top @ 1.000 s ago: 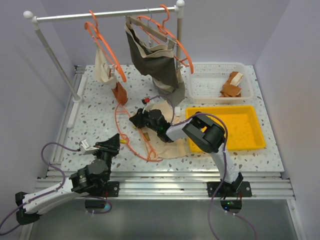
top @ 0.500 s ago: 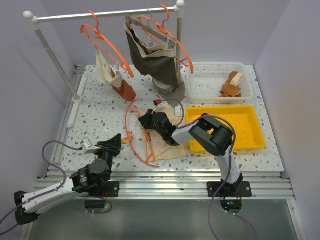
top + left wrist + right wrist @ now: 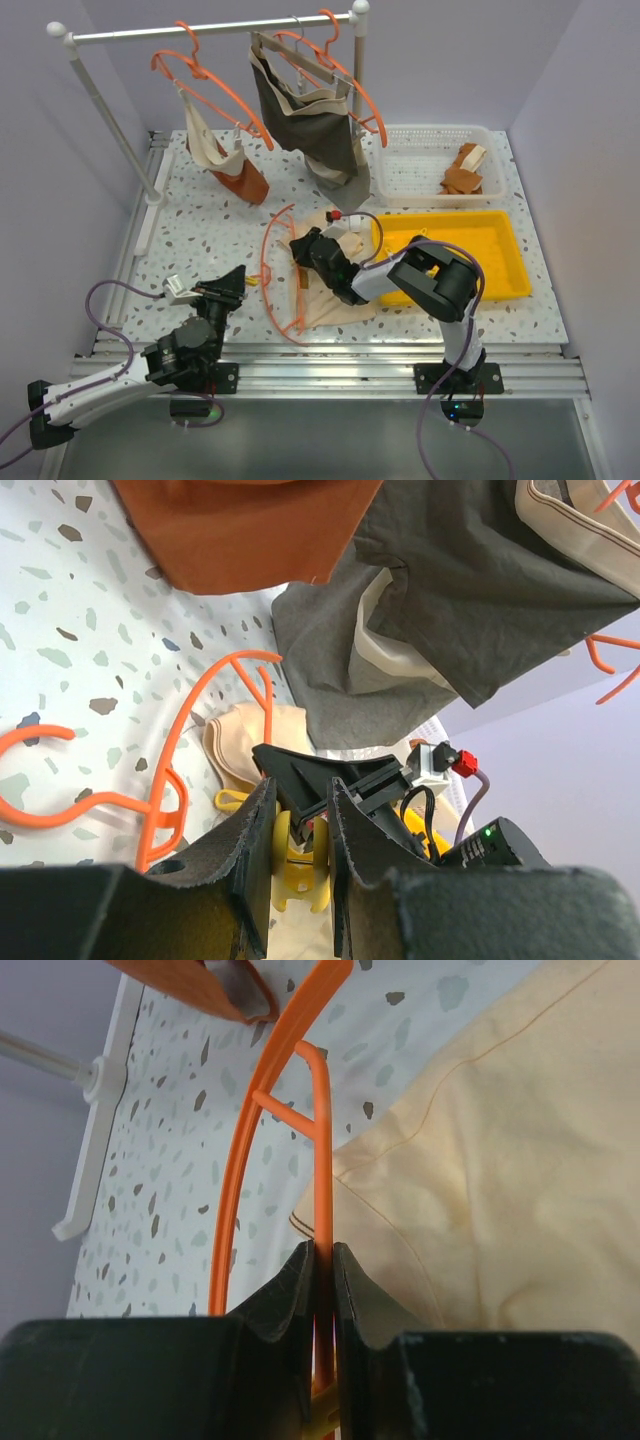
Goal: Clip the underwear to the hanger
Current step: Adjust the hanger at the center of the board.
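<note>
From above, your right gripper [image 3: 303, 248] sits low over the speckled table [image 3: 190, 230], clamped on the hanger [image 3: 264, 250]. The hanger's orange loop runs along the left edge of the underwear [image 3: 328, 305]. The cream cloth spreads under that arm, beside the yellow tray [image 3: 480, 265]. Your left gripper [image 3: 232, 282] hovers just left of the loop.

On the left wrist camera, its jaws stand narrowly apart with a yellow piece [image 3: 296, 852] showing between them; you cannot tell whether they grip it.

On the right wrist camera, both fingers [image 3: 285, 1295] pinch the orange wire, with the underwear to the right.
</note>
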